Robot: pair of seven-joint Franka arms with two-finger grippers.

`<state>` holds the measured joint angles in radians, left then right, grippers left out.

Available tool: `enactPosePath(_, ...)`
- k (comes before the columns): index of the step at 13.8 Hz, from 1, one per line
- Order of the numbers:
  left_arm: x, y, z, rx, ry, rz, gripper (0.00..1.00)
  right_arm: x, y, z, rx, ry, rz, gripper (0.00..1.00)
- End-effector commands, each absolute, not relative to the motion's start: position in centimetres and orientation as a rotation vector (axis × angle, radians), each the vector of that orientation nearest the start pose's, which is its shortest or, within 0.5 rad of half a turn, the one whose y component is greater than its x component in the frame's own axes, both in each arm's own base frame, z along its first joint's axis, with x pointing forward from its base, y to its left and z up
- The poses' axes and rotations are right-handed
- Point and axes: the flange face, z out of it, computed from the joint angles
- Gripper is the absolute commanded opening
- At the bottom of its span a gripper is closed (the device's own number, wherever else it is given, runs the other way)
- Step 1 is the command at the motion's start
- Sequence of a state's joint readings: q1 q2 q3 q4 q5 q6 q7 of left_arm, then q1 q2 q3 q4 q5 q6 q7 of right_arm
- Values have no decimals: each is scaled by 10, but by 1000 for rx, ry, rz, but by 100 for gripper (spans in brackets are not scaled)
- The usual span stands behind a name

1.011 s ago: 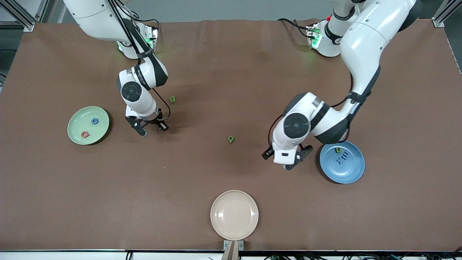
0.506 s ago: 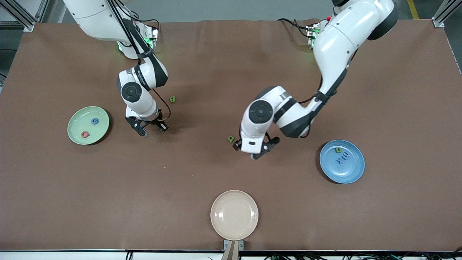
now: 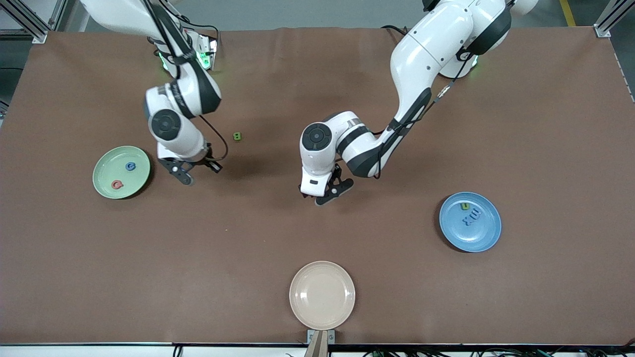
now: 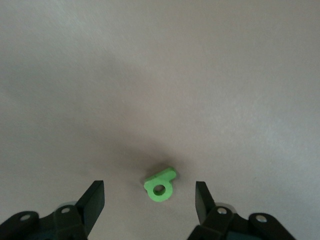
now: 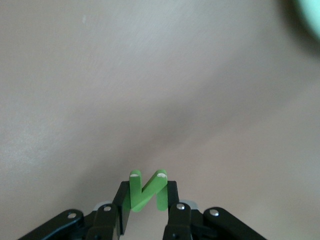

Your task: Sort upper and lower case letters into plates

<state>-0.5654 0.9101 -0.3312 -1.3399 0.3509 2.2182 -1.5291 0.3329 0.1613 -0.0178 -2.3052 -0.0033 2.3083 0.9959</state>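
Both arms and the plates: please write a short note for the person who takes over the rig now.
Left gripper: open, low over the green lowercase letter lying mid-table, one finger each side, not yet gripping.
Right gripper: shut on a green N-shaped letter, over the table beside the mint green plate.
Done: two letters lie in the mint green plate, and a few in the blue plate.
Left: place the N-shaped letter, pick the letter under the left gripper, and sort the small green letter nearer the right arm's base. The beige plate holds nothing.
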Motion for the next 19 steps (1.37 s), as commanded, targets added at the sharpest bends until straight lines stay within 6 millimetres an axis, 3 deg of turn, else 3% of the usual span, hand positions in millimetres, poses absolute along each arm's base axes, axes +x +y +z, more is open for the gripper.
enactPosePath(1,510,-542,184,-3053,-794,-45,76,477,96,300,-3083,924,240,14)
enactPosePath(6,511,-540,176,-3064,-744,-41,62,484,-24,301,-3138,466,289,14)
enactPosePath(10,512,-539,174,-3063,-746,-39,47,491,-78,272,-3159,205,223,14)
enactPosePath(12,512,-539,174,-3067,-730,-39,20,493,-97,245,-3158,84,189,14)
enactPosePath(14,515,-536,175,-3066,-739,-40,2,494,-114,215,-3158,-8,140,14)
enactPosePath(17,526,-529,194,-3079,-719,-67,0,490,-120,194,-3152,-26,154,14)
enactPosePath(19,549,-511,227,-3086,-764,-130,0,488,-119,186,-3147,-31,175,16)
